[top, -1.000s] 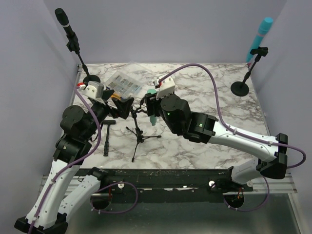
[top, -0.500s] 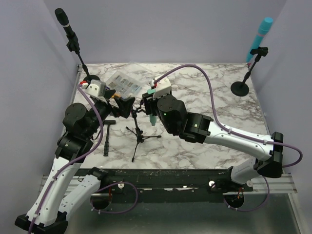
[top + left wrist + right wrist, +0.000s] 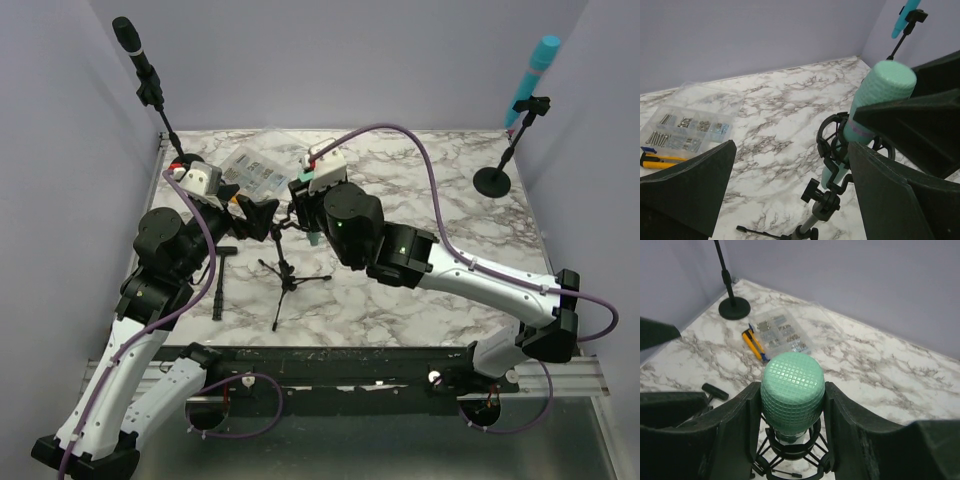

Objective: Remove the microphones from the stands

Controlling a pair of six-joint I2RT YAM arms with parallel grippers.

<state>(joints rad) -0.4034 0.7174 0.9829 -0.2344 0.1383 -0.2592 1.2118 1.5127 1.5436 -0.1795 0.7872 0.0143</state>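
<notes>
**Right end effector [image 3: 792, 407] closed partway on the green microphone [image 3: 792, 387] — microphone seated in its stand.**

The microphone is carried in the black shock mount [image 3: 832, 142] of a small tripod stand [image 3: 287, 275] near the middle of the marble table [image 3: 420, 190]. In the right wrist view the two fingers [image 3: 740, 420] are seen pressed against opposite sides of the mesh head. The left end effector [image 3: 790, 150] is spread wide and nothing is held — its fingers are set to the left of the mount, apart from it. A clear box of screws [image 3: 685, 130] is seen on the table behind.
</notes>
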